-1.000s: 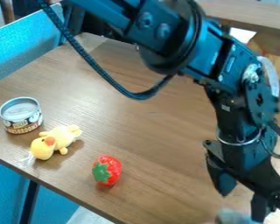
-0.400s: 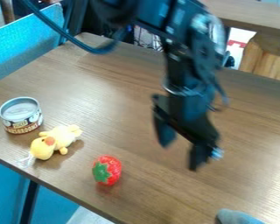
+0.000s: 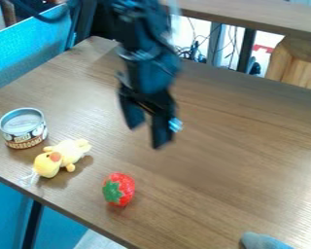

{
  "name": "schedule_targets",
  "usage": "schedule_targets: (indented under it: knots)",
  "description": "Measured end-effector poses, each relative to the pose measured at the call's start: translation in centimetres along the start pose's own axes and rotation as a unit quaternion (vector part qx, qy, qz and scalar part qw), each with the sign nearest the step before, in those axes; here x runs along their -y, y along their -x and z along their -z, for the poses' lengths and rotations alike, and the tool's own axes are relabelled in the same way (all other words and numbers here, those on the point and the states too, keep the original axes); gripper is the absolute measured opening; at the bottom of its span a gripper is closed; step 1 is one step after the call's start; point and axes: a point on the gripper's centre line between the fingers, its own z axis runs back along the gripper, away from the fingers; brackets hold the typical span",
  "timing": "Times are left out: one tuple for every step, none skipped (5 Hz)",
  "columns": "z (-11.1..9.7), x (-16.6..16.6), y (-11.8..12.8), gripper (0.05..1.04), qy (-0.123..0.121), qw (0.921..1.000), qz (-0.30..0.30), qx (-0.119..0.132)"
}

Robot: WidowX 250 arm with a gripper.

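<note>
Over the bench [image 3: 236, 180], gripper [image 3: 147, 137]: hanging down from the black arm, tips lowest, with no contact with the toys that I can make out.
Fingers [image 3: 161, 132]: spread, a clear gap between the two tips.
Strawberry's place: on the bench, below the fingers and a little to their left as I look at it, apart from them and close to the bench's near edge.
Strawberry's look: a red toy strawberry [image 3: 124, 184], plump and rounded, speckled with small pale marks, wearing a green star-shaped leaf cap.
Strawberry's lie: on its side, the leaf cap turned to the lower left, toward the near edge, the red end facing up and right; its long axis slants between those two, though it's a stubby thing.
Duck: a yellow plush [image 3: 70, 151] with an orange bill, lying left of the strawberry, head to the lower left, body stretching to the upper right.
Tin: a short can [image 3: 26, 137] with a printed label, upright just beside the duck, farther left.
Bottom edge, toward the right: a grey-blue object [image 3: 265, 241], cut off, so I can't tell what it is.
</note>
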Motion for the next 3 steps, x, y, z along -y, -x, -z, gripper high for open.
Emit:
schedule_targets:
  knots:
    - [-0.3, -3.1, 0.2, 1.001, -0.017, 0.9979, -0.011, -0.061]
    - [-0.6, -5.4, 1.5, 1.001, -0.045, 0.992, -0.04, -0.111]
    - [0.0, -6.7, 2.9, 1.001, -0.067, 0.9846, -0.047, -0.154]
